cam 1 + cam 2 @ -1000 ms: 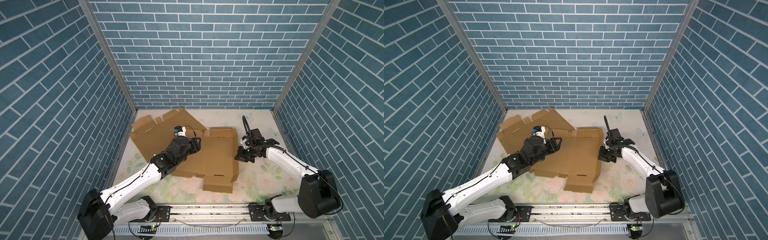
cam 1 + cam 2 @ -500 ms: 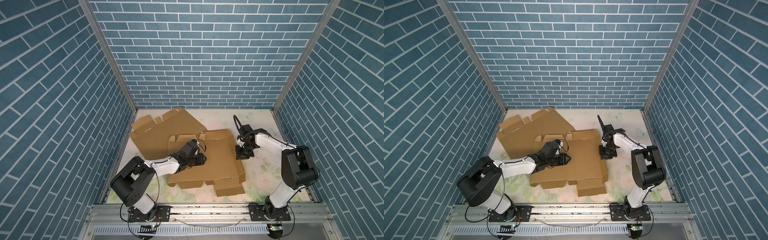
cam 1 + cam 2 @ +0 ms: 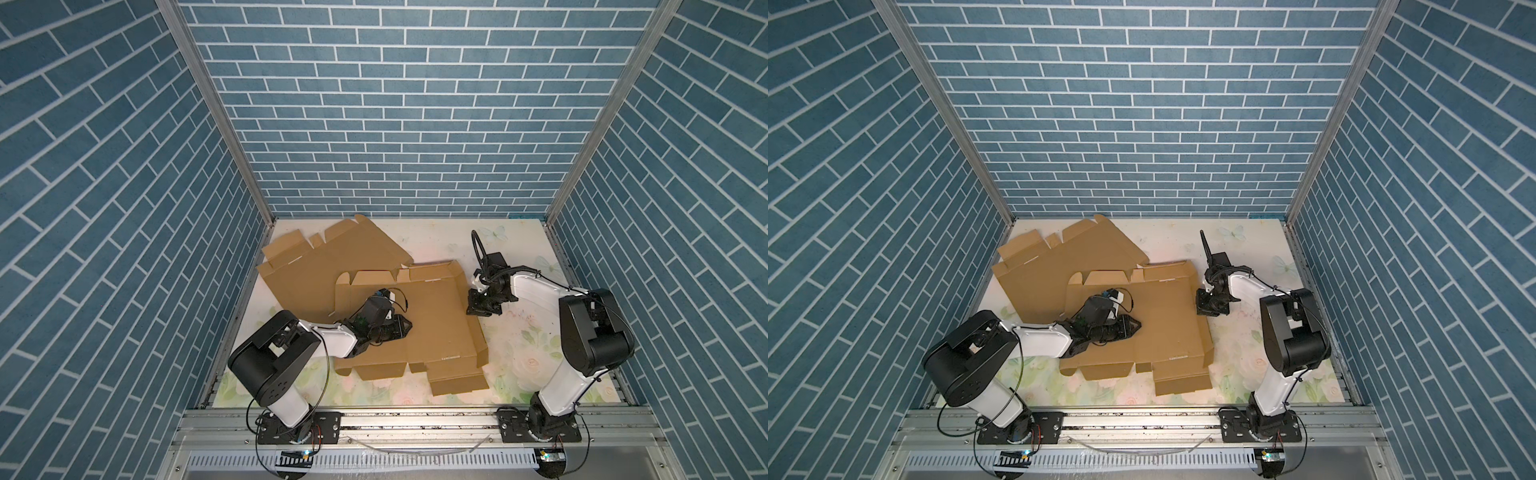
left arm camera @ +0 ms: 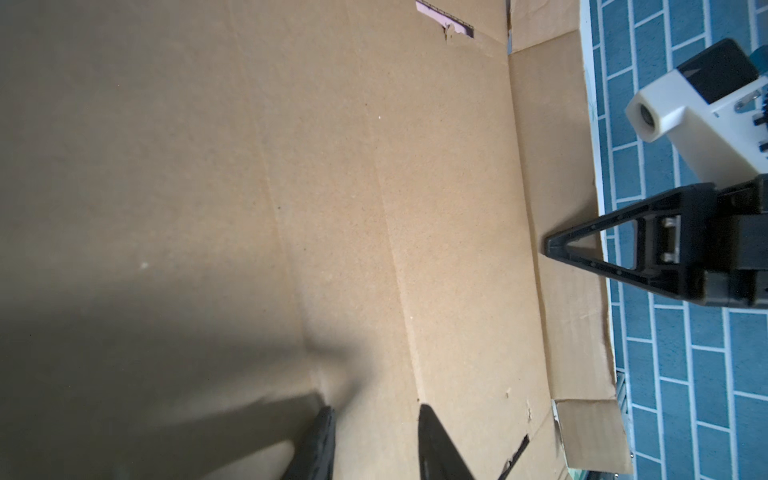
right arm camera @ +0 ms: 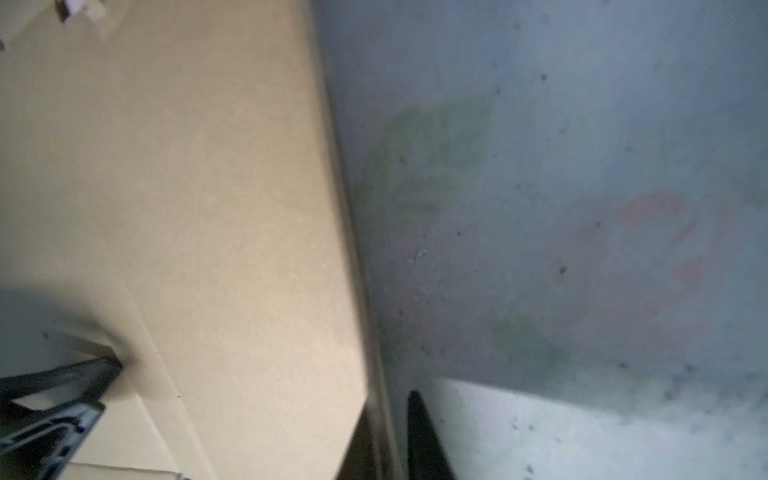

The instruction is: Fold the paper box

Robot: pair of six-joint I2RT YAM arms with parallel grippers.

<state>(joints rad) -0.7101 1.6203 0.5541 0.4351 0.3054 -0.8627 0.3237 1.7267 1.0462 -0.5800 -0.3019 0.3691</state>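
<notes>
The paper box (image 3: 440, 332) lies as an unfolded blank on the floral surface (image 3: 523, 357), toward the front; the left pincer (image 3: 406, 328) rests on its middle, released, fingers (image 4: 322, 440) apart on bare cardboard; the right pincer (image 3: 473, 309) is clenched at its right edge, whether pinching it I cannot tell; a second blank (image 3: 328, 266) lies behind, overlapped by it.

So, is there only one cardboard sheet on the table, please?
No, two flat sheets lie there, the nearer sheet overlapping the farther sheet.
</notes>
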